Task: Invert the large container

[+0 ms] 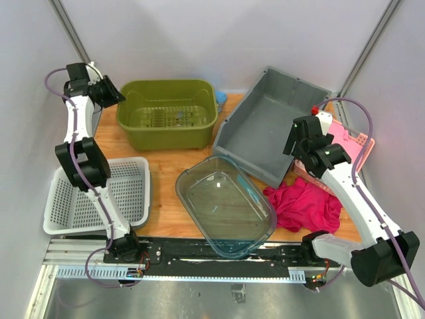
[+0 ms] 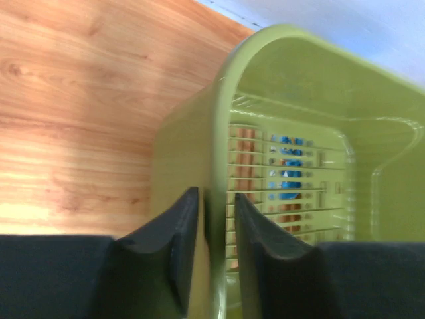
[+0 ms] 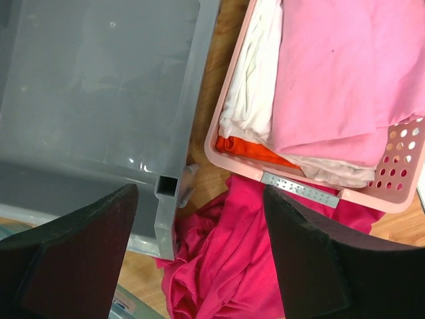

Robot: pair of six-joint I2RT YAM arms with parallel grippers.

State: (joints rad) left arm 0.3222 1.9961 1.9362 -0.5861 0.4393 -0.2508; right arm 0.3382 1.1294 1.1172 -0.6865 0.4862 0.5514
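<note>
The grey bin (image 1: pixel 265 129) is the biggest vessel on the table and is judged to be the large container. It stands mouth upward, so it is not yet inverted. The right gripper (image 1: pixel 300 141) hangs over the bin's corner with its jaws wide and nothing between them. In the right wrist view the right gripper (image 3: pixel 199 199) has the grey bin (image 3: pixel 86 86) spreading out beyond one finger. The bin's side wall and corner post lie under the gap, closer to that same finger. The pink basket (image 3: pixel 219 153) lies under the other finger, and the red cloth (image 3: pixel 219 266) is bunched below the gap. The bin's long axis runs roughly along this wall, across the line on which the jaws close, so lowering and closing should catch the rim. The left gripper (image 1: pixel 109 93) is much farther off, with the bin well apart beyond the green tub (image 1: pixel 166 113). Its jaws are drawn narrow near the end wall of the green tub (image 2: pixel 299 100), holding nothing. The right arm is therefore the nearer one for the turn.
</note>
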